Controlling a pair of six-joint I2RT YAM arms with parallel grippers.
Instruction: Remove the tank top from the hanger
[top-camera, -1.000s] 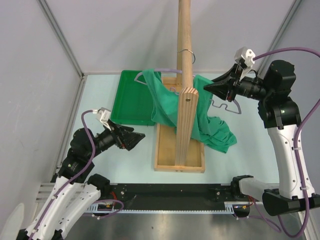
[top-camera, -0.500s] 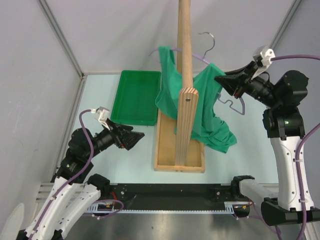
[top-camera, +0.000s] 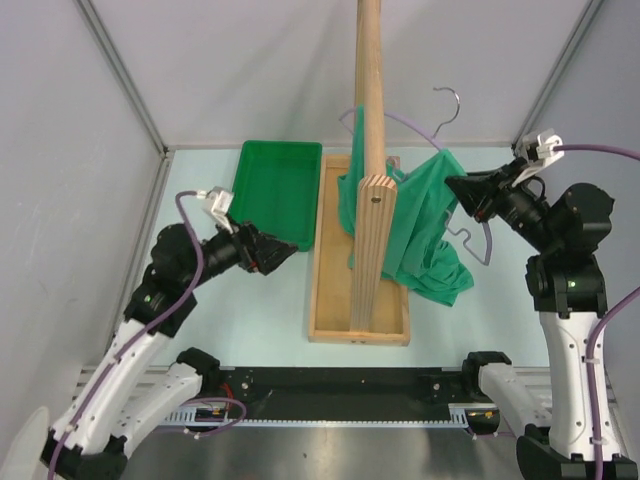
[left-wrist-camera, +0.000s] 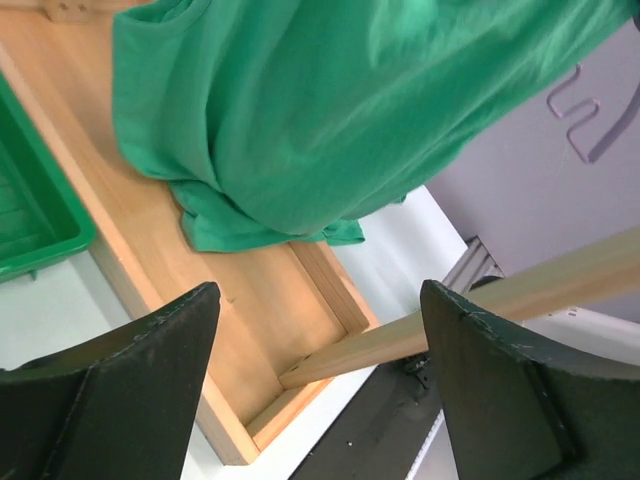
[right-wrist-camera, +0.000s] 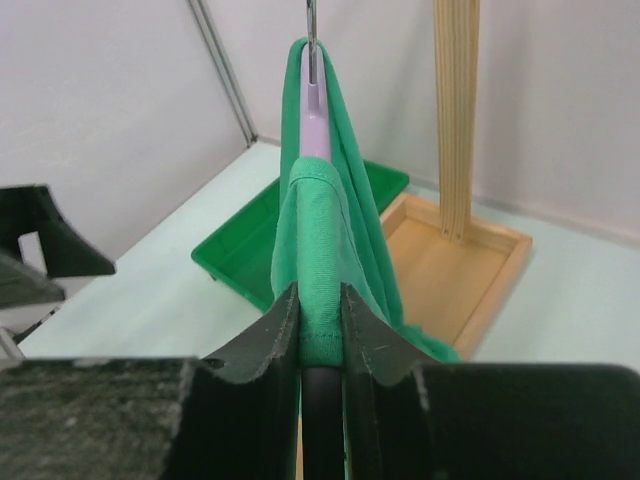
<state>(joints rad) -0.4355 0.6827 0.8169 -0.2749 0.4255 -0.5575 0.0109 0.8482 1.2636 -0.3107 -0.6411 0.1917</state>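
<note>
- The step in hand is the pulling-off. The right gripper (right-wrist-camera: 320, 296) is closed tight on the right end of the hanger (top-camera: 405, 124), pinching it through the cloth, and holds it in the air just right of the wooden pole (top-camera: 369, 90). The small hook points up and is free of the pole.
- The tank top (top-camera: 425, 225) is not off yet. It drapes over the hanger, and its lower part sags down and seems to rest on the wooden base (top-camera: 330, 300) and over the base's right rim.
- The left gripper (top-camera: 288, 255) has its jaws wide apart and holds nothing. It is on the left of the stand, near the green tray (top-camera: 262, 165), and points toward the cloth.
- Next, I think the left gripper must reach right, close on a loose fold of the cloth, and draw it down and away while the right one keeps the hanger steady.
- Containers: nothing shows inside the green tray. The wooden base carries the pole and, it seems, the hem of the cloth.
</note>
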